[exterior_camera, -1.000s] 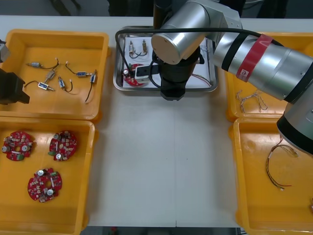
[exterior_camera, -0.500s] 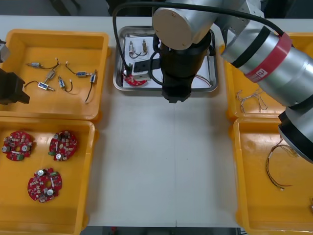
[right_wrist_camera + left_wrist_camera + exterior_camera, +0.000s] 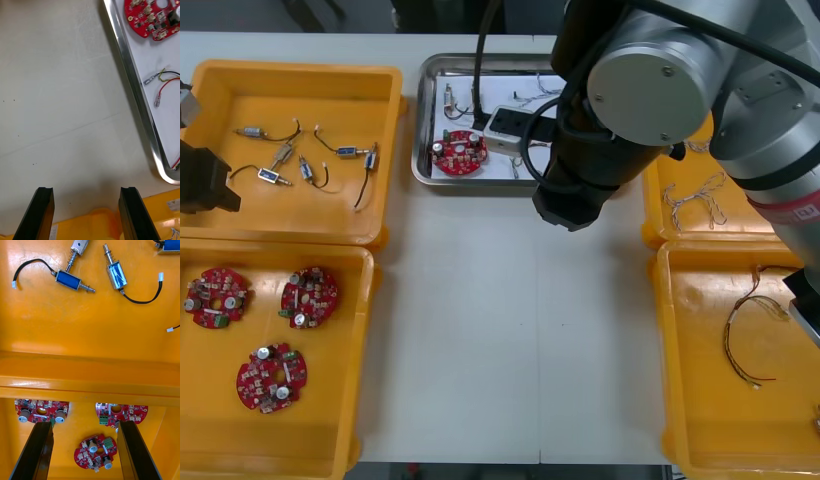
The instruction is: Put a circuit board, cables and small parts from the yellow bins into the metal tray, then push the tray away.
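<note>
— Where is the right gripper (image 3: 85, 195), and what has it got?
— Nothing. Its fingers (image 3: 41, 210) stand wide apart over the bare surface (image 3: 56, 93). They are just beside the near rim of the metal tray (image 3: 129, 71) and do not touch it. Seen from above, the right arm (image 3: 650, 90) reaches across the tray's right side.
— And the tray itself?
— It sits at the far edge of the surface, between the two far yellow bins (image 3: 210, 85), and it is white inside. One round red circuit board (image 3: 459, 152) lies flat toward its near left corner. A red and yellow cable (image 3: 165, 84) lies near the board, and two small metal parts (image 3: 460, 98) lie farther back.
— What about the left gripper (image 3: 84, 427)?
— It is at the left edge of the surface, above the wall between the two left bins. Its fingers are wide apart with nothing held.
— What lies in the bins?
— The far left one holds more small metal parts trailing black cables (image 3: 362, 190). The near left one holds three circuit boards (image 3: 271, 378), well apart from one another. In the far right bin there is a pale twisted cable (image 3: 695, 205), and in the near right bin a thin looped cable (image 3: 745, 340)
— Is anything touching either gripper?
— No, both hang clear of the things below them
</note>
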